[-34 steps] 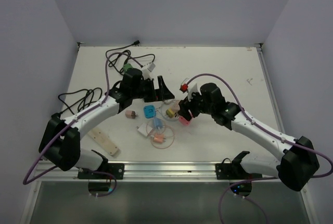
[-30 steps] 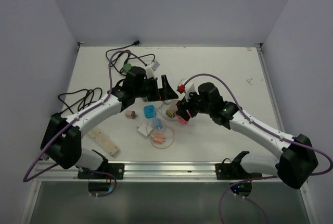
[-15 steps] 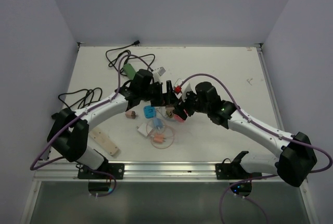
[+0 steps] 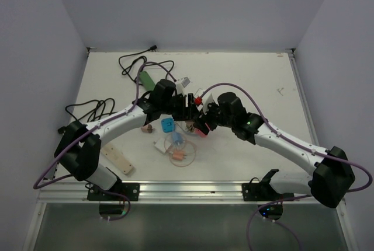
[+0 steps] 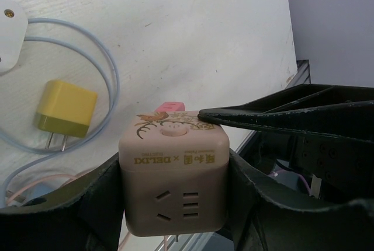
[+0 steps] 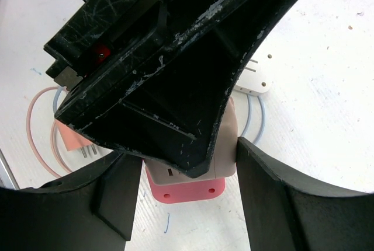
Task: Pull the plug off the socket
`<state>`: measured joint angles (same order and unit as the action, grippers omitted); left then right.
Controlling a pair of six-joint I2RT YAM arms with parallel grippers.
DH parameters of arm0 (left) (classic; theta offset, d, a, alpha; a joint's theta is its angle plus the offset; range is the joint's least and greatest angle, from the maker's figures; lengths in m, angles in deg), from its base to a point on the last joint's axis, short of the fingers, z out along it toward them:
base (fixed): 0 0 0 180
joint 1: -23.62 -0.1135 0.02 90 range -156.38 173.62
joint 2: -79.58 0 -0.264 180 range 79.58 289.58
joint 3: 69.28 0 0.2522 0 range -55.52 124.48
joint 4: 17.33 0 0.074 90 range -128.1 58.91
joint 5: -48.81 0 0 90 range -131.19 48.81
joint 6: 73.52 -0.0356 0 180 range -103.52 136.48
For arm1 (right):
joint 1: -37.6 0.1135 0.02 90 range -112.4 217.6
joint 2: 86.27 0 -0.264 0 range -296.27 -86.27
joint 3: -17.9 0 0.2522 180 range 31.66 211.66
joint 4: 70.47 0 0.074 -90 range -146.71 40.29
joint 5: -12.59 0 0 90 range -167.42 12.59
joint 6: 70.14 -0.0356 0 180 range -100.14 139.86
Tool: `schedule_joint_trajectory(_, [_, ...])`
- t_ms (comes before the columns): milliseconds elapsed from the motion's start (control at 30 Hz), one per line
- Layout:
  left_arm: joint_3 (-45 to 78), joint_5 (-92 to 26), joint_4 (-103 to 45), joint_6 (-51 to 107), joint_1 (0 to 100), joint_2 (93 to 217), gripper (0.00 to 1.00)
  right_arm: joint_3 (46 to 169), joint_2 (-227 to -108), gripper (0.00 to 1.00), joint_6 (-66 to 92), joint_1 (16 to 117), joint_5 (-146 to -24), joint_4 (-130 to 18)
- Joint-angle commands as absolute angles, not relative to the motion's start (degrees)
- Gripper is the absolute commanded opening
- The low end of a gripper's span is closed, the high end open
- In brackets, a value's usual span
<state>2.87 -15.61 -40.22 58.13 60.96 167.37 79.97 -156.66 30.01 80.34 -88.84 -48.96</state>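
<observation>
- Nearest the arm bases, thin coiled cables (image 4: pixel 180 153) lie in loops on the matte white table (image 4: pixel 251 82).
- At mid-table, the left gripper (image 5: pixel 173 163) clamps the rounded beige plastic cube socket (image 5: pixel 172 195) between its black fingers, one on each side.
- The right gripper (image 6: pixel 187 160) is closed around the same cube socket, with the glossy pink plug (image 6: pixel 187 191) against it.
- Farthest back, black cords (image 4: pixel 137 63) lie in a tangle.

2 white arms (image 4: pixel 114 124), chunky black joints (image 4: pixel 333 181), purple cables (image 4: pixel 236 84)
</observation>
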Motion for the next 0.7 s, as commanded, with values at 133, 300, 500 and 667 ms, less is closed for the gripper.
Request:
schedule_joint_trajectory(133, [4.2, -17.4, -39.1, 53.1, 61.1, 164.4, 0.00, 82.2, -154.7, 0.58, 27.1, 80.5, -88.9, -52.8])
schedule_joint_trajectory(300, [3.5, -20.9, -38.7, 46.2, 61.1, 160.5, 0.00, 81.6, -151.9, 0.77, 24.4, 80.5, -88.9, -51.7])
schedule_joint_trajectory(500, [2.2, -21.3, -37.7, 37.9, 60.4, 156.0, 0.00, 82.3, -148.1, 0.87, 22.7, 80.1, -87.8, -48.3])
schedule_joint_trajectory(667, [0.0, -17.4, -36.6, 31.7, 58.2, 151.0, 0.00, 82.5, -146.0, 0.90, 21.6, 77.6, -90.4, -46.6])
